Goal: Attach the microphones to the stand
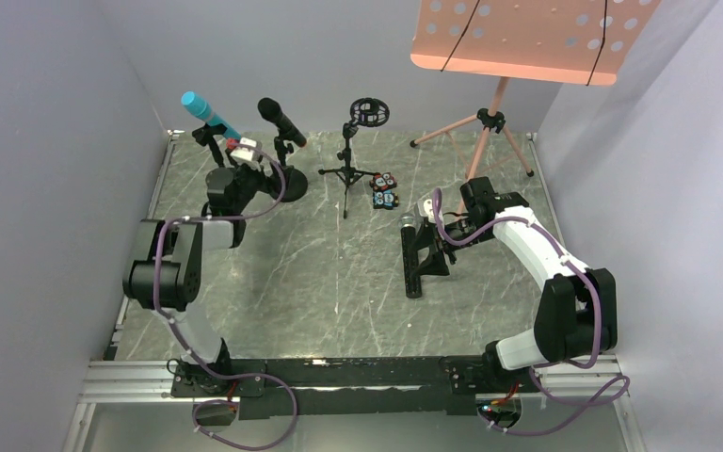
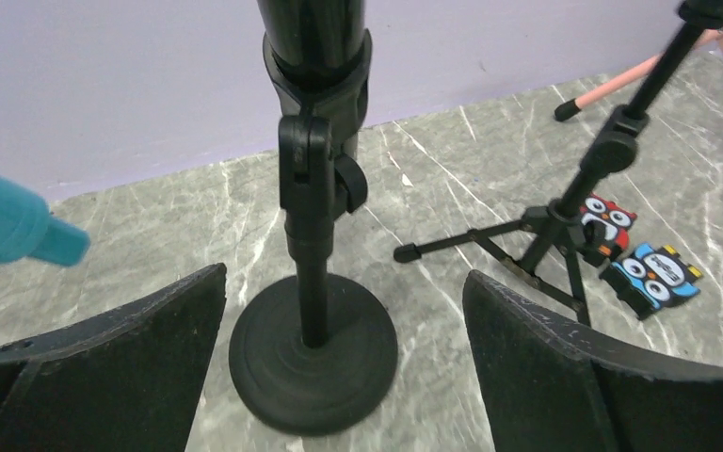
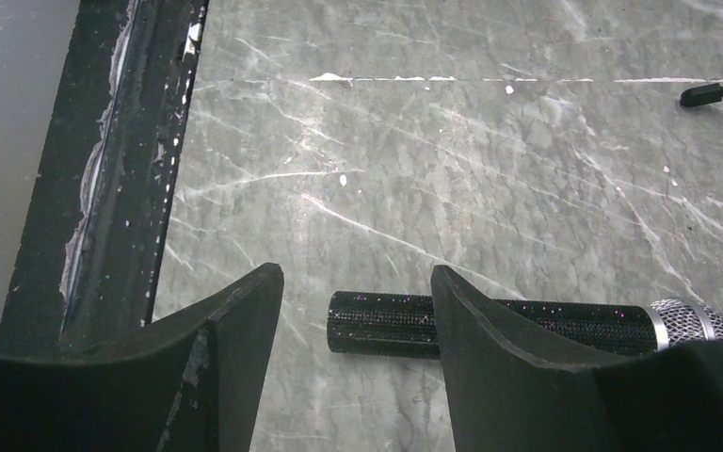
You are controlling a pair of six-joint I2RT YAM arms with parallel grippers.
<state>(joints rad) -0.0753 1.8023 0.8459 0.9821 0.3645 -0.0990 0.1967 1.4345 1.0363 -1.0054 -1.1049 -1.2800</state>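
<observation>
Where the grey-green, white-veined marble-look tabletop (image 1: 339, 282) meets pale lavender walls (image 1: 47, 141) on three sides, two mics are already mounted at far left. The light blue mic (image 1: 205, 111) sits tilted, head up and to the left. Just right of it the all-black mic (image 1: 281, 121) is clipped in a round-base stand (image 2: 313, 353).

The black mic w/ silver mesh head (image 3: 381, 323) lies flat on the tabletop, right of centre, barrel running near-to-far in the top view. Right gripper (image 3: 356, 273) hangs over it w/ fingers part open; one finger hides part of the barrel, so can't tell if it touches.

Left gripper (image 2: 344, 278) is spread wide, one finger on either side of the round-base stand's post, clear of it.

A tripod stand (image 1: 348, 160) w/ ring mount is at far centre, w/ two owl-print cards (image 1: 384, 188) by its legs. A salmon music stand (image 1: 518, 38) is at far right. A black rail (image 1: 339, 386) runs along the near edge.
</observation>
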